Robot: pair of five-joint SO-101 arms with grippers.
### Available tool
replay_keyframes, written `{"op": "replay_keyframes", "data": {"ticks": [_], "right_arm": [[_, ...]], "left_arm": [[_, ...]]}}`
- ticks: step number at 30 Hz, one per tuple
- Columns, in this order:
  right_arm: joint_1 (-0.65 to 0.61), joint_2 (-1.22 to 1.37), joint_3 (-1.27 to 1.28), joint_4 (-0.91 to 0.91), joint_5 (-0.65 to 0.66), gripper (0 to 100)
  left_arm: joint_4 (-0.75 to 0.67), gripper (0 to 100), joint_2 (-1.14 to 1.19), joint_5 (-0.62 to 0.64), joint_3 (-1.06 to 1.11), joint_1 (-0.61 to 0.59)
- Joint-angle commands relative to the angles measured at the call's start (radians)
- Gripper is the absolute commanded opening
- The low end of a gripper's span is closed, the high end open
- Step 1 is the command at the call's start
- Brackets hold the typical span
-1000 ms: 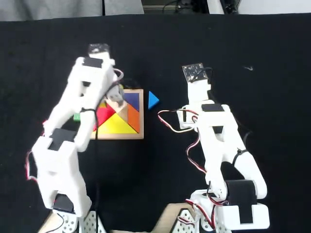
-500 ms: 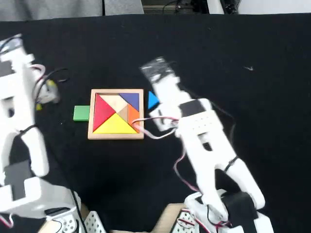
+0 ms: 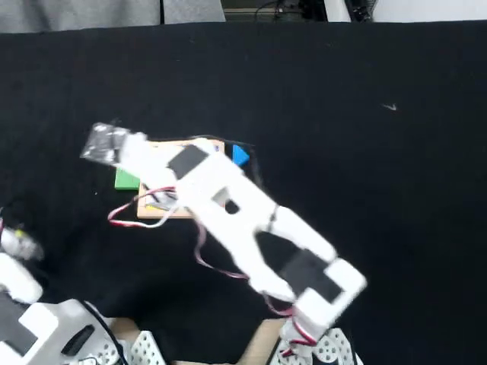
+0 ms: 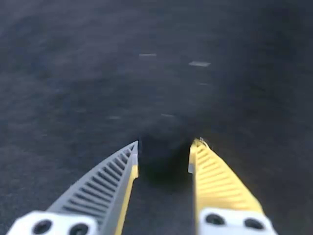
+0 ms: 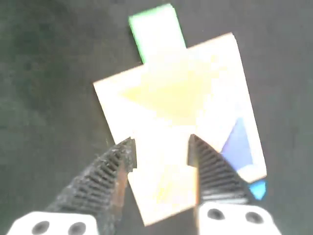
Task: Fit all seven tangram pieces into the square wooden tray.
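Note:
The square wooden tray (image 5: 102, 100) lies below my right gripper (image 5: 161, 147), which hovers open with nothing between its fingers. Bright glare washes out most pieces in the tray; a yellow patch and a blue piece (image 5: 239, 142) can be made out. A green piece (image 5: 156, 29) lies on the cloth against one tray side, and a small blue triangle (image 5: 258, 188) lies outside the opposite side. From above, the right arm (image 3: 228, 205) stretches across the tray (image 3: 161, 143), between the green piece (image 3: 125, 180) and the blue triangle (image 3: 240, 156). My left gripper (image 4: 164, 147) is open over bare black cloth.
A black cloth (image 3: 365, 114) covers the whole table. The left arm (image 3: 23, 296) sits pulled back at the near left corner. Red and white wires (image 3: 129, 211) hang from the right arm near the tray's front edge.
The left arm has swung off the tray, out to the left and back to the near left corner. The right arm has swept leftward and now lies across the tray.

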Motion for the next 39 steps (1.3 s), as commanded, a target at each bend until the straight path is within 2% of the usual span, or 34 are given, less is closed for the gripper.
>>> {"op": "replay_keyframes", "data": {"ticks": [1, 5, 9, 20, 25, 32, 39], "right_arm": [[-0.057, 0.133, -0.202, 0.008, 0.018, 29.4], [-0.104, 0.297, -0.367, 0.023, 0.074, 28.6], [-0.133, 0.456, -0.539, 0.086, 0.101, 28.2], [-0.043, 0.840, -1.156, 0.261, 0.180, 28.6], [-0.032, 1.012, -1.340, 0.315, 0.216, 28.1], [-0.052, 1.090, -1.540, 0.496, 0.350, 10.7], [-0.086, 1.104, -1.667, 0.606, 0.345, 9.8]], "left_arm": [[-0.103, 18, -0.041, -0.005, 0.093, -0.128], [-0.178, 18, -0.041, -0.005, 0.142, -0.139], [-0.184, 18, -0.041, -0.005, 0.156, -0.136], [-0.184, 18, -0.041, -0.049, 0.157, -0.134], [-0.184, 18, -0.040, -0.049, 0.157, -0.133], [-0.184, 18, -0.040, -0.049, 0.157, -0.131], [-0.186, 18, -0.040, -0.051, 0.165, -0.101]]}}
